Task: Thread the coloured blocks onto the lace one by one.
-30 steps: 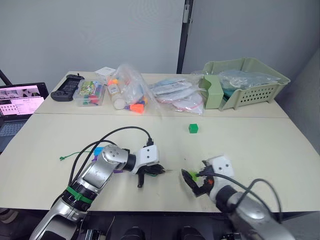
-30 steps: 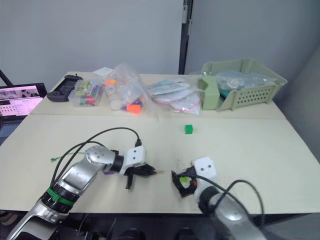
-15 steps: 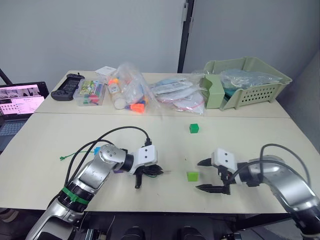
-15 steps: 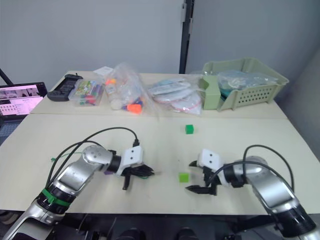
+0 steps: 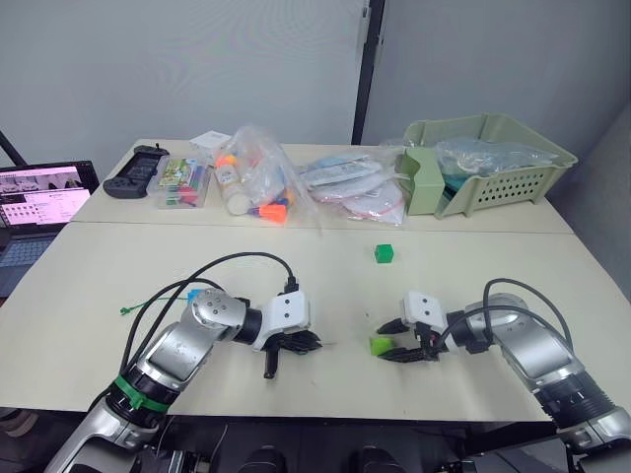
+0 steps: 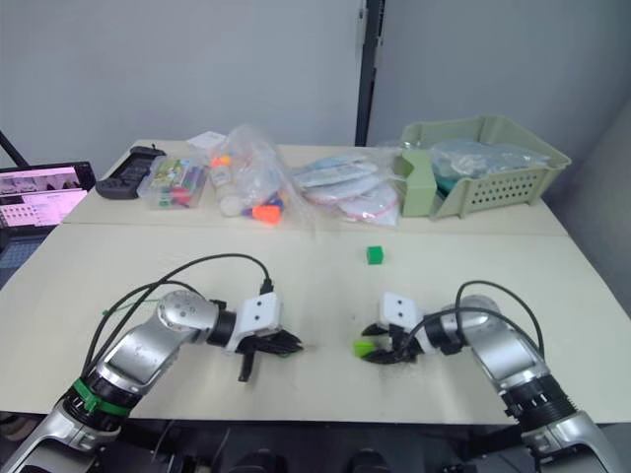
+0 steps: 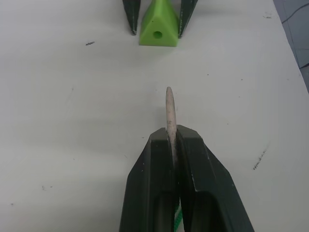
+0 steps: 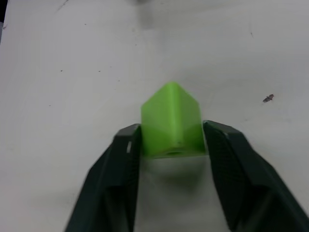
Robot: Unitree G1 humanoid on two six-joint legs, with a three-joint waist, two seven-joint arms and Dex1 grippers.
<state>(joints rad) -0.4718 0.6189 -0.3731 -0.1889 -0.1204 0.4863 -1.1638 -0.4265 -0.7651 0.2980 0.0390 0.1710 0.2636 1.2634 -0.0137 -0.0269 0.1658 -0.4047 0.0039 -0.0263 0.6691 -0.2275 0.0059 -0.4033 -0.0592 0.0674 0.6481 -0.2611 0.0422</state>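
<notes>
- Since half a second ago my right tool (image 5: 394, 341) has slid in toward the light green block (image 5: 380, 345), which has stayed where it lay; the fingers that stood spread and off to its right now sit either side of it.
- My left tool (image 7: 170, 145) has hardly shifted over that time and is still clenched on the lace (image 5: 148, 303) at its pale stiff tip (image 7: 169, 108).
- Room to move: the near half of the table (image 5: 463, 266) is mostly bare, with open surface between my two tools and beyond the block toward the far half. Both tools work close to the table's near edge.
- Clutter sits well away along the far side: a clear box of coloured bits (image 5: 179, 183), plastic bags (image 5: 258, 182), a pale green basket (image 5: 493, 163) and a black controller (image 5: 134, 171). A laptop (image 5: 35, 212) stands off the left edge.
- A darker green cube (image 5: 384, 253) lies alone mid-table, well apart from both tools.
- In the right wrist view the light green block fills the gap between my right fingers (image 8: 116, 169), which touch its sides or nearly so; I cannot tell if they press.
- In the left wrist view the tip points at the block's hole (image 7: 158, 35), with bare table between them.
- The lace's green tail runs back left to a small knot (image 5: 123, 312) on the table.
</notes>
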